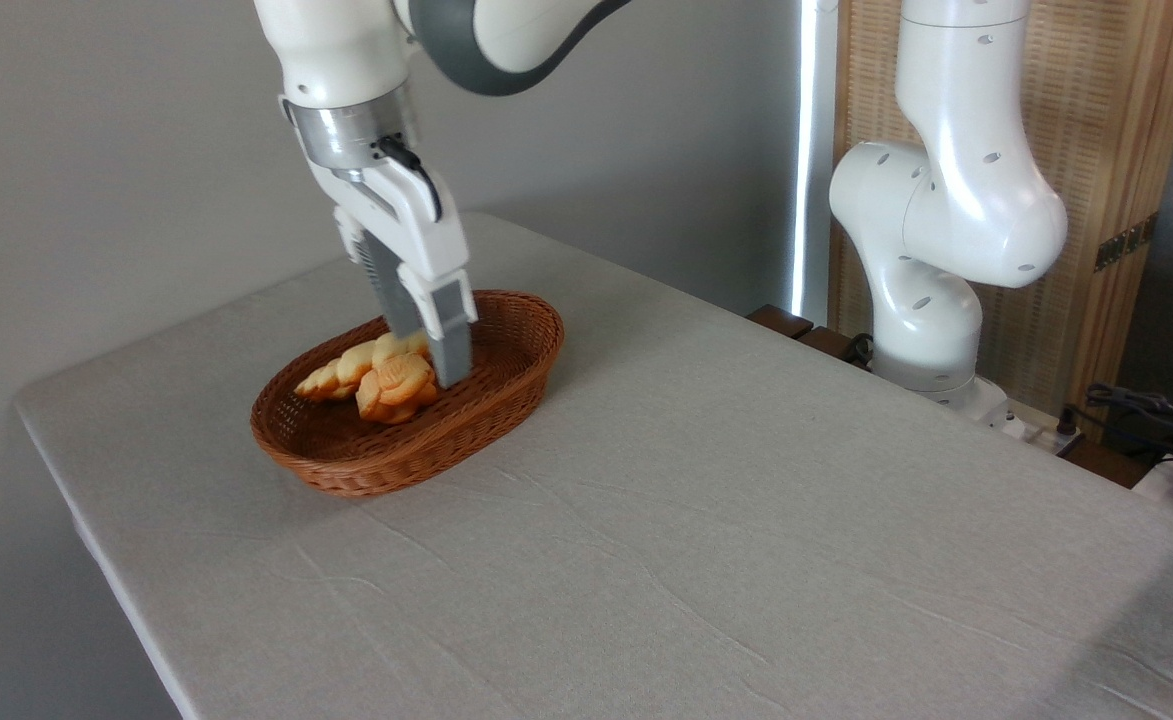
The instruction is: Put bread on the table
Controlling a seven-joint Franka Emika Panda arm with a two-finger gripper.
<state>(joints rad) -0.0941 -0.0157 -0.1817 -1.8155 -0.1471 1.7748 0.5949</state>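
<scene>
The bread (394,390), a small knotted golden-orange bun, lies in a brown wicker basket (506,385) on the table (706,520), which is covered in light grey cloth. My gripper (428,360) is still above the basket, near the bun's right end. Its near finger (452,345) hangs higher than the bun, not touching it. The far finger is also higher than the bread. The fingers do not press on the bun. The bun still rests on the basket floor.
A longer, paler braided loaf (346,368) lies in the basket just behind the bun. The arm's white base (931,300) stands at the table's far right edge. Cables (1146,410) lie beyond that edge.
</scene>
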